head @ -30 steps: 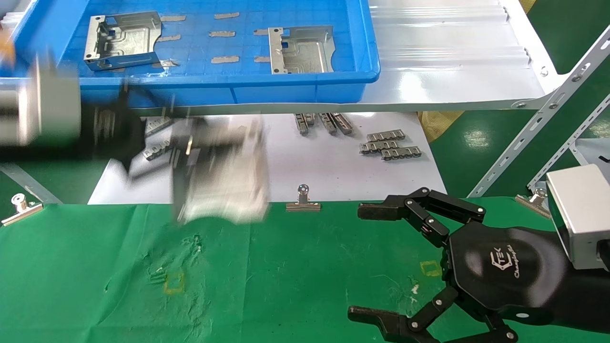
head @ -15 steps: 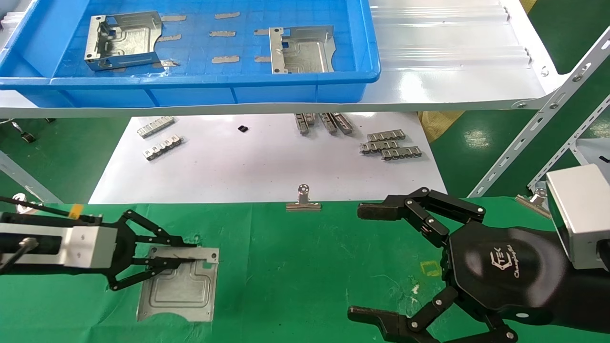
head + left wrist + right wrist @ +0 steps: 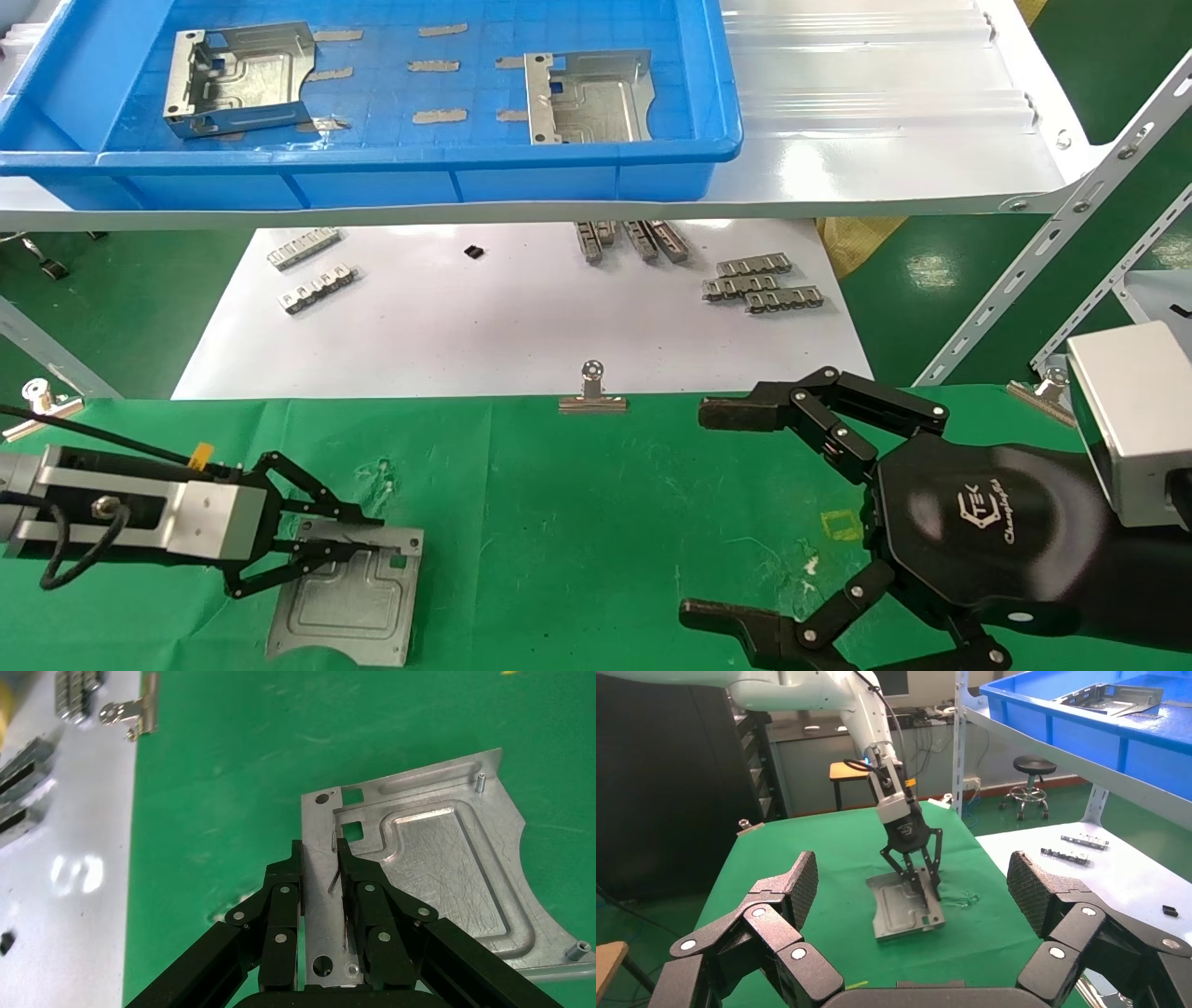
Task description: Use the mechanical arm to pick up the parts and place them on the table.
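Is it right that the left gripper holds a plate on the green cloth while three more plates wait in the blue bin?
Not quite: the head view shows two plates in the blue bin, not three. The left gripper does grip a plate on the green cloth.

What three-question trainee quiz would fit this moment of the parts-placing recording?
1. True or false: the left tool is shut on a flange of the plate on the green table.
2. How many plates lie in the blue bin? A) one B) two C) four
3. Fill in: the right tool, parked over the table, is ____.

Key: 1 true. 2 B: one and another. 3 open.
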You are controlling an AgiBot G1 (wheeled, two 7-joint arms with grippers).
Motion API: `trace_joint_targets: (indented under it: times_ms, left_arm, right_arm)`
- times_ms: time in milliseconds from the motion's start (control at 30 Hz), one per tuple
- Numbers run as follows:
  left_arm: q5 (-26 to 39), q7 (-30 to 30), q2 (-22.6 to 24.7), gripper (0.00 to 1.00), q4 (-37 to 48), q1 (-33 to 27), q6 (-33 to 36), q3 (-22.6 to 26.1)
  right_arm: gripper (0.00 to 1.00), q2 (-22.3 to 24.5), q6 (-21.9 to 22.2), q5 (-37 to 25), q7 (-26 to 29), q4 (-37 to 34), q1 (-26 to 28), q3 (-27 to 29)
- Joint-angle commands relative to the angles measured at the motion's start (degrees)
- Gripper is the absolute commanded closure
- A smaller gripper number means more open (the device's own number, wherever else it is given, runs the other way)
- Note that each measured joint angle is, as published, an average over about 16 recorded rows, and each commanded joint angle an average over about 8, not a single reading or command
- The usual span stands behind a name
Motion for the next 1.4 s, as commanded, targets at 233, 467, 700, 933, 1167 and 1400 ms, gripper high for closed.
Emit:
trace_joint_targets:
  times_ms: [233,467,700,933,1167,1400]
  left_arm:
    - [1.00,3.01,1.61,0.00,4.43,-1.33,-0.30,1.03]
    - [0.07,4.93,2.26,0.00,6.57,-2.28,0.57,0.82]
    - [-4.41,-0.58,1.04,0.00,7.93,-2.20,1.54,-1.03]
    - [-8.92,-7.89,-2.09,0.00,4.82,1.82,2.10,-1.80]
    - [-10.40,-9.19,-3.23,0.00,3.40,3.72,2.19,-1.80]
    - [-9.93,-9.06,-2.87,0.00,3.26,3.25,2.10,-2.14]
  right_arm:
    - [0.00,0.00,0.00,0.01,-0.01,0.00,0.00,-0.01]
    - [0.00,0.01,0.01,0.01,-0.01,0.00,0.01,-0.02]
    - [0.00,0.01,0.01,0.02,-0.02,0.00,0.01,-0.03]
    - [0.00,0.02,0.02,0.03,-0.02,0.00,0.00,-0.04]
    - [0.00,0.02,0.03,0.04,-0.03,-0.01,0.00,-0.04]
    - [0.00,0.02,0.03,0.04,-0.03,-0.01,0.00,-0.04]
